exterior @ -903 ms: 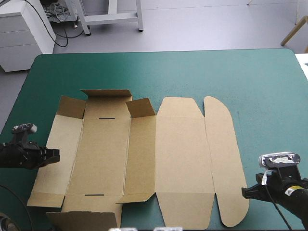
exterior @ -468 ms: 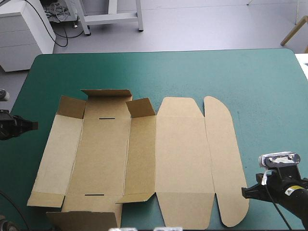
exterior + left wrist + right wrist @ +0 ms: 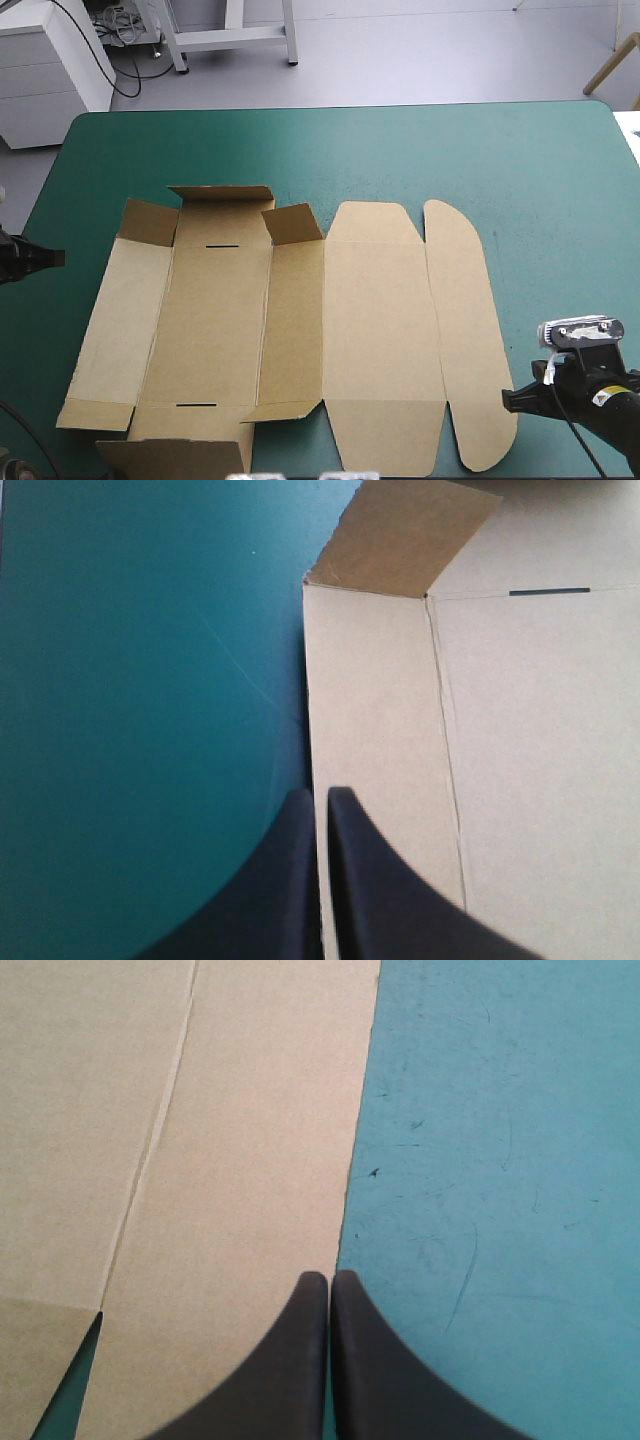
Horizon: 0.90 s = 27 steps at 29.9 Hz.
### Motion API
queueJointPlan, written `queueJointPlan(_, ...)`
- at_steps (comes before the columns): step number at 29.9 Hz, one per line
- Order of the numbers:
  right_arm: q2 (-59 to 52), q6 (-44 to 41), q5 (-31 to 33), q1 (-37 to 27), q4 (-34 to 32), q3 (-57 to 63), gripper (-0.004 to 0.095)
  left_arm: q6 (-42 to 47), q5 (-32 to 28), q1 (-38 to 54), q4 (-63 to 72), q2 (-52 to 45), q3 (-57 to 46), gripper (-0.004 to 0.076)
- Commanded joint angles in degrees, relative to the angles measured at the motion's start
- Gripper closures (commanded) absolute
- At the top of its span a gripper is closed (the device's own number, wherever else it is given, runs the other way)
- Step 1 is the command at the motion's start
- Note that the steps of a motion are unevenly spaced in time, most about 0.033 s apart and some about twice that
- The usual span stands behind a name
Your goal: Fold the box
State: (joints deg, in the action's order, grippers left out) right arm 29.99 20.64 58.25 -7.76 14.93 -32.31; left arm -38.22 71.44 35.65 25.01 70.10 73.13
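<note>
The brown box (image 3: 290,330) lies as a flat cut sheet across the table's middle, with its small corner flaps on the left half tilted up a little. My left gripper (image 3: 58,258) is shut at the table's left edge, a short way off the box's left panel. In the left wrist view its black fingertips (image 3: 320,795) meet above that panel's outer edge (image 3: 380,720). My right gripper (image 3: 507,401) is shut low at the near right, its tip at the rounded right flap's edge. The right wrist view shows this gripper (image 3: 328,1278) on the line where the box (image 3: 230,1140) meets the cover.
The teal-green cover (image 3: 400,150) shows between the box and the table's far edge, and in a wide strip to the right of the box (image 3: 560,250). The table's left edge runs right by my left gripper.
My left gripper has drawn back from beside the box's left panel, moving left and toward the far side to the table's left edge. The right gripper and the box have not moved.
</note>
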Motion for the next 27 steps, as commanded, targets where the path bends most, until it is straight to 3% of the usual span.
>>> queueJointPlan(1,0.1,0.2,-2.9,0.1,0.7,-1.5,0.0922,1.2,0.5,-0.2,1.6,-1.1,1.6,0.0587)
queueJointPlan(7,0.1,0.2,-2.9,0.1,0.7,-1.5,0.0922,5.5,-2.3,-0.2,2.4,-1.0,1.6,0.0106)
queueJointPlan(9,0.1,0.2,-2.9,0.1,0.7,-1.5,0.0922,7.5,-2.4,-0.2,0.7,-1.0,1.6,0.0008)
queueJointPlan(14,0.1,0.2,-2.9,0.1,0.7,-1.5,0.0922,10.8,-2.0,-0.2,-6.6,-0.9,0.6,0.0003)
queueJointPlan(27,0.1,0.2,-2.9,0.1,0.6,-1.5,0.0922,11.9,-4.2,-0.2,-8.0,1.2,-11.5,0.0048)
